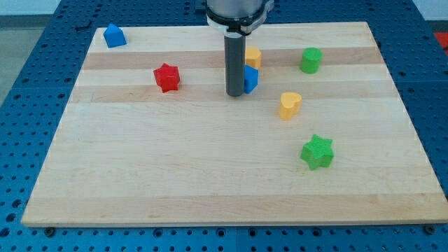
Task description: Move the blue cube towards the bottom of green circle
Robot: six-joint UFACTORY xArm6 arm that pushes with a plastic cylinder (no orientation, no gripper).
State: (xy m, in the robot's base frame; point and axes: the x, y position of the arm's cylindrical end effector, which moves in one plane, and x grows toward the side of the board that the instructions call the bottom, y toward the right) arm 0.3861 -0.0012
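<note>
**Rod standing against the blue cube, upper middle of the board**

The blue cube [250, 78] is sitting in the upper middle of the wooden board [210, 175], and the dark rod is standing right at its 9 o'clock side, hiding the cube's left part. My tip [234, 94] is resting on the wood touching, or as good as touching, the cube's left face; whether there is a sliver of gap I cannot tell from here. The arm ends in a plain rod, so there are no jaws to open or close and it is gripping nothing.

The green circle [311, 60] is lying at roughly 2 o'clock from the cube, well apart from it, near the board's upper right. A yellow block [253, 57] is peeking out just at 12 o'clock from the cube, partly behind the rod, its shape too hidden to name. A yellow heart-like block [290, 105] is sitting at about 4 o'clock from the cube, near but clear of it.

Further out, a red star [166, 77] is lying at 9 o'clock from the rod, well apart. A green star [317, 152] is sitting at 5 o'clock, down towards the view's lower right. Another blue block [114, 35], triangular, is lying far off at 10 o'clock, in the board's top left corner.
</note>
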